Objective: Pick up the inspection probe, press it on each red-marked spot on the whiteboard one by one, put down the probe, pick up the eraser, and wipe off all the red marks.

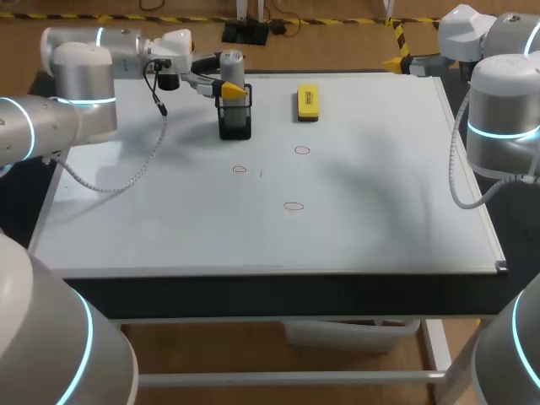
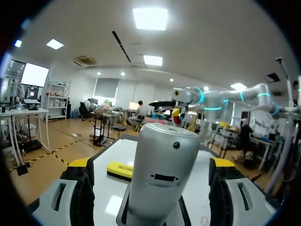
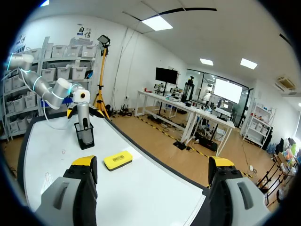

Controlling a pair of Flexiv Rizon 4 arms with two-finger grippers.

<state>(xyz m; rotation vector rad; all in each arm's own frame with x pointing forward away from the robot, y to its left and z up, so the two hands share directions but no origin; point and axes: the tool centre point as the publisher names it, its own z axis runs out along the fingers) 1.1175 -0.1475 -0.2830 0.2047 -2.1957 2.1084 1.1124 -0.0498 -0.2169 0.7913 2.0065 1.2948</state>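
The silver inspection probe (image 1: 232, 66) stands upright in a black mesh holder (image 1: 234, 121) at the back of the whiteboard (image 1: 363, 194). My left gripper (image 1: 225, 78) is open around the probe's top. In the left wrist view the probe (image 2: 162, 172) fills the gap of the gripper (image 2: 153, 188), and neither yellow-tipped finger (image 2: 80, 186) touches it. The yellow eraser (image 1: 308, 101) lies to the holder's right. Three red marks (image 1: 293, 205) are drawn mid-board. My right gripper (image 3: 153, 188) is open and empty, high off the board's right side, looking towards the probe (image 3: 83, 113) and the eraser (image 3: 117, 160).
The right arm (image 1: 499, 110) stands upright at the table's right edge. The left arm's cable (image 1: 126, 173) droops over the board's left part. A metal frame (image 1: 468, 198) edges the board.
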